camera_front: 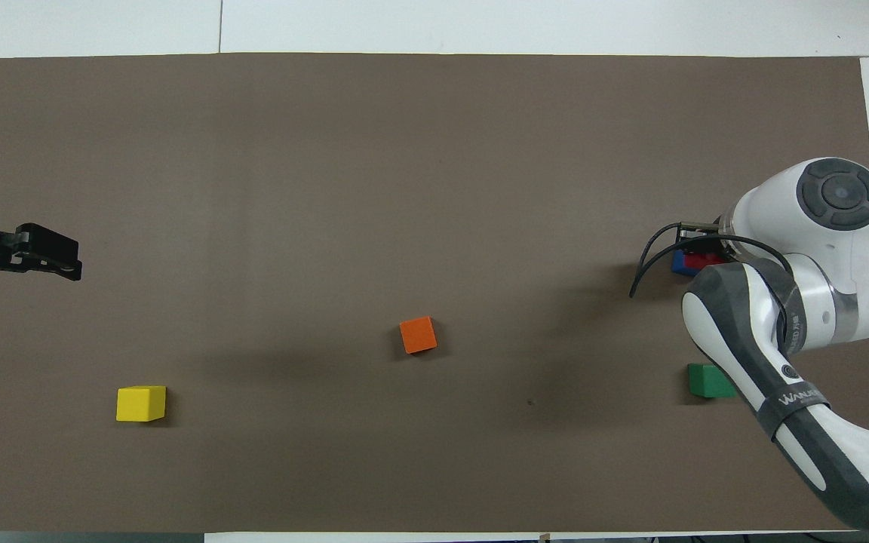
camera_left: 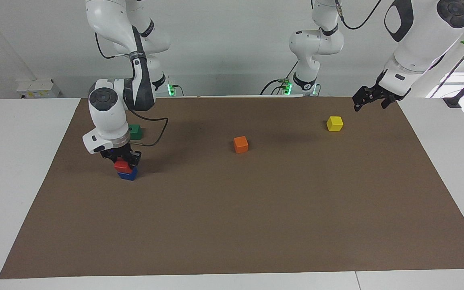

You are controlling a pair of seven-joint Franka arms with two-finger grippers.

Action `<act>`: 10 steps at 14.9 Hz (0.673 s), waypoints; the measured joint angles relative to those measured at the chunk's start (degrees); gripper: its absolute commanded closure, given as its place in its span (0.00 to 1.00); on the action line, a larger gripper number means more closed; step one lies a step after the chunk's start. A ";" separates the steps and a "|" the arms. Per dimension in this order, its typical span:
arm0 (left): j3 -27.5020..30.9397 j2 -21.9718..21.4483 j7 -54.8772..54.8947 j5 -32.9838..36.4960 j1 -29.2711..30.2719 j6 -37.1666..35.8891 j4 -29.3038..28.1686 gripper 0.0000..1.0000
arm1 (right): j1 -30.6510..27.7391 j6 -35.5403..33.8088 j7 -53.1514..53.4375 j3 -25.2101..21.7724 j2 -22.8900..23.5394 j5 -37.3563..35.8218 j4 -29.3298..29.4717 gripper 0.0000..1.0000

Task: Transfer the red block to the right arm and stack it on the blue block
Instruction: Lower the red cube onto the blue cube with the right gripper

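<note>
Facing view: the red block (camera_left: 121, 165) sits on top of the blue block (camera_left: 128, 174), at the right arm's end of the bench (camera_left: 256, 209).
Right pincer (camera_left: 124, 160): it points down at the stack, with its fingers closed around the red block.
Right arm (camera_left: 109, 108): it bends down low over the two blocks.
Overhead view: only a bit of red (camera_front: 702, 261) and blue (camera_front: 680, 262) shows beside the right arm's wrist.
Left pincer (camera_left: 361, 100): it hangs in the air over the left arm's end of the bench, and its fingers are spread apart with nothing between them.
Yellow block (camera_left: 334, 123): near the left pincer, flat on the bench.
Orange block (camera_left: 240, 144): about the middle of the bench.
Green block (camera_left: 135, 131): nearer to the robots than the stack.
</note>
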 measured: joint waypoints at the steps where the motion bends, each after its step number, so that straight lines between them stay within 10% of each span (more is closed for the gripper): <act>1: -0.04 0.04 0.00 0.00 0.14 0.00 0.11 0.00 | -0.02 0.03 0.33 0.00 0.00 0.00 0.02 1.00; 10: -15.81 0.09 0.00 -0.03 15.94 0.13 0.23 0.00 | -0.66 3.20 5.79 0.03 0.00 -0.01 -1.47 1.00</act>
